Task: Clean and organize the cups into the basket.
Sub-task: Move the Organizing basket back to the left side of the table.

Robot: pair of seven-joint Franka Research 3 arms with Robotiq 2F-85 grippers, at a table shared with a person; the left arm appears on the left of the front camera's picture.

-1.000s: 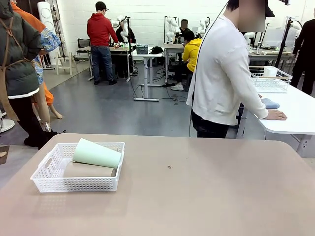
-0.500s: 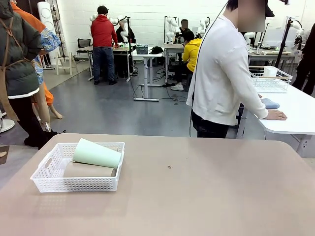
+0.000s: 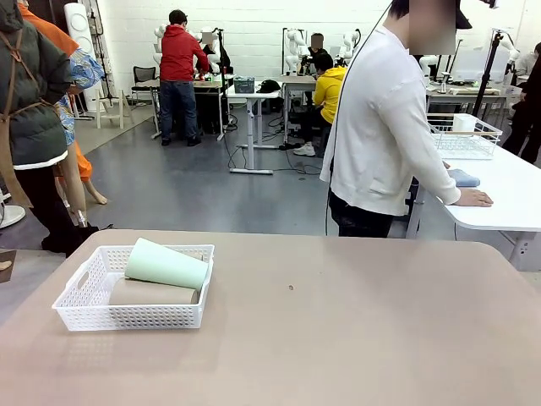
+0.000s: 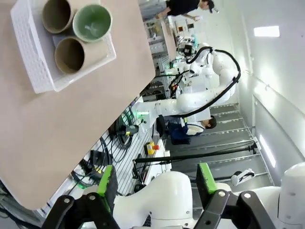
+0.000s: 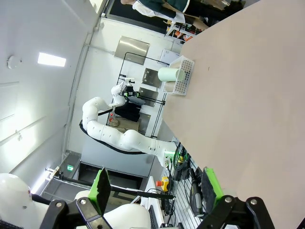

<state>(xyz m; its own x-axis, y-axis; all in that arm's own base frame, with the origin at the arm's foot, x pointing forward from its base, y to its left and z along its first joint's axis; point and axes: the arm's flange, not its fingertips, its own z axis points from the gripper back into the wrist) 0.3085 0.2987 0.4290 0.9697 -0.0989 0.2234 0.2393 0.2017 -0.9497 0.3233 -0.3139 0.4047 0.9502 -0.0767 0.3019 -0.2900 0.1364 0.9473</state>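
The white lattice basket (image 3: 127, 317) stands on the left part of the tan table. A mint green cup (image 3: 166, 264) lies on its side in it, resting on top of a tan-brown cup (image 3: 152, 293). From the left wrist view, the basket (image 4: 33, 57) shows the open mouths of the green cup (image 4: 92, 22) and two tan-brown cups (image 4: 70, 55), (image 4: 56, 14). My left gripper (image 4: 156, 183) hangs open and empty, well back from the table's edge. My right gripper (image 5: 156, 188) is open and empty too, far from the basket (image 5: 186, 76) and green cup (image 5: 167, 75).
A person in a white top (image 3: 380, 127) stands at the table's far side, turned to a neighbouring white table (image 3: 507, 203) with a hand (image 3: 473, 199) on it. A white wire basket (image 3: 463, 139) sits there. The table's bare top (image 3: 338, 338) stretches right of the basket.
Nothing on the table has moved. Only people in the background have shifted a little.
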